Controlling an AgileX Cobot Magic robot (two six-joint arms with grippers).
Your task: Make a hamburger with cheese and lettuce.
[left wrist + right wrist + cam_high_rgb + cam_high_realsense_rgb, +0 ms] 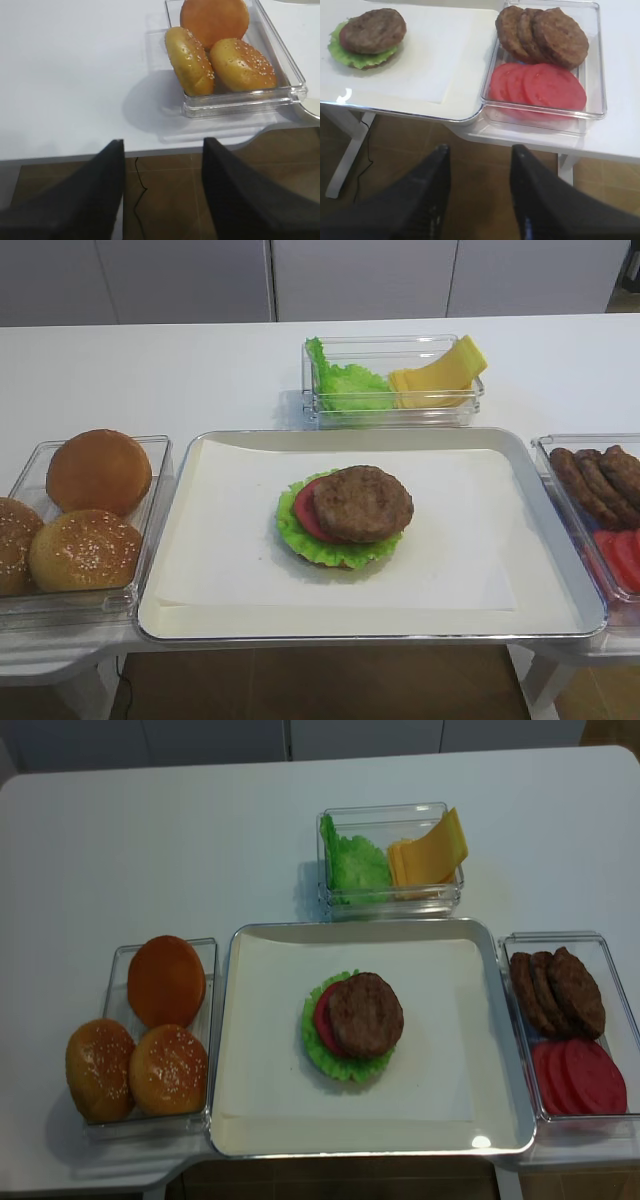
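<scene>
The hamburger (346, 517) sits mid-tray on white paper: bun base, frilly lettuce (292, 533), tomato slice, brown patty on top. It also shows in the second high view (355, 1023) and in the right wrist view (368, 37). The cheese (440, 376) is a fanned bunch of yellow slices in the clear box behind the tray, beside spare lettuce (345, 385). My right gripper (480, 150) is open and empty, below the table's front edge near the patty box. My left gripper (162, 145) is open and empty, below the front edge near the bun box. Neither arm shows in the high views.
A metal tray (560, 540) holds the paper. A clear box on the left holds three buns (98, 472), two seeded. A clear box on the right (615, 980) holds patties (555, 990) and tomato slices (580, 1077). The table's front edge lies just ahead of both grippers.
</scene>
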